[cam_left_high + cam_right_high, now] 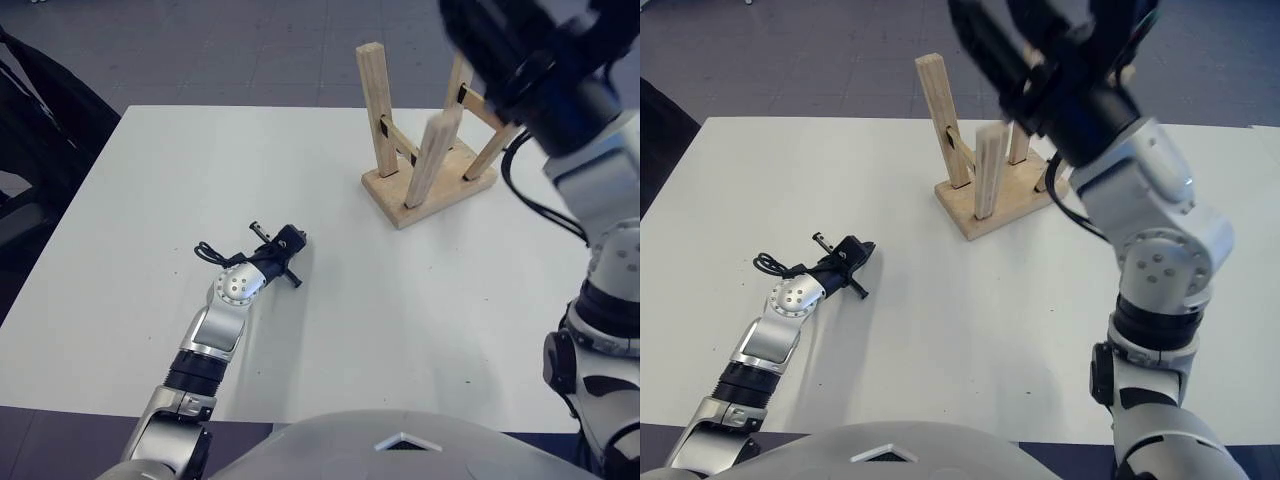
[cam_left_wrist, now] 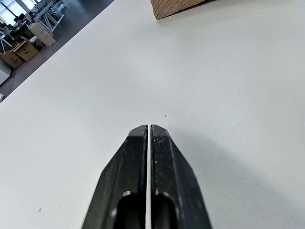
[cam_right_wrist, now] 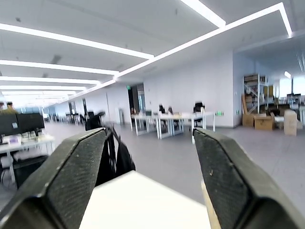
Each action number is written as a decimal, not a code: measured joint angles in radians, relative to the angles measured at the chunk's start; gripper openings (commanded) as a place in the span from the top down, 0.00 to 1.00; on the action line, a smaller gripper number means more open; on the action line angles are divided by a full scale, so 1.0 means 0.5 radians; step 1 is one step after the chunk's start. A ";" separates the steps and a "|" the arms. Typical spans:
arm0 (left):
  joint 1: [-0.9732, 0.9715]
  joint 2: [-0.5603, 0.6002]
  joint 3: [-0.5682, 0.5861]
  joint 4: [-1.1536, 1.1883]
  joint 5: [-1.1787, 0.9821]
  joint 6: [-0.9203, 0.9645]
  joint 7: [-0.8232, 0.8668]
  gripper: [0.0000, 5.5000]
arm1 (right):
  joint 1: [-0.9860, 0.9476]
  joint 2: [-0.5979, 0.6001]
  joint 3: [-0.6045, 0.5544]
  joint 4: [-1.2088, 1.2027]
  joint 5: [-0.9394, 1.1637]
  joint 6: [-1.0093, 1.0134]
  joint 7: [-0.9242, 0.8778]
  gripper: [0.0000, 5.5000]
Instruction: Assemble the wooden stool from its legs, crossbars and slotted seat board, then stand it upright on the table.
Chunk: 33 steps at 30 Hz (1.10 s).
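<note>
Standing upside down on the white table (image 1: 140, 200), the wooden stool (image 1: 425, 150) has its seat board (image 1: 400, 207) flat down and its legs (image 1: 378, 110) pointing up. The left gripper (image 2: 148, 128) lies on the table, well apart from the stool, with its fingers (image 2: 136, 157) pressed together and holding nothing. The right gripper (image 3: 150, 138) hangs in the air near the stool's legs, its fingers (image 3: 76, 176) spread wide.

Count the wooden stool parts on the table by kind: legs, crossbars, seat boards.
legs: 4
crossbars: 2 that can be seen
seat board: 1
Total: 7 parts, joined as one stool that rests upside down on its board.
</note>
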 measured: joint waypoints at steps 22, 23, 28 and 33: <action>-0.782 -0.212 -0.056 0.226 -0.392 0.161 -0.528 0.98 | 0.086 -0.463 0.221 2.059 -1.326 -0.614 1.018 0.39; -0.789 -0.216 -0.065 0.256 -0.389 0.161 -0.527 0.98 | 0.016 -0.412 0.241 2.237 -1.374 -0.680 1.029 0.39; -0.800 -0.207 -0.125 0.332 -0.315 0.107 -0.523 0.98 | -0.263 -0.246 0.251 3.047 -1.556 -0.998 1.153 0.39; -0.663 -0.174 -0.126 0.326 -0.290 0.063 -0.496 0.98 | -0.447 -0.144 -0.022 3.401 -1.477 -1.090 1.072 0.39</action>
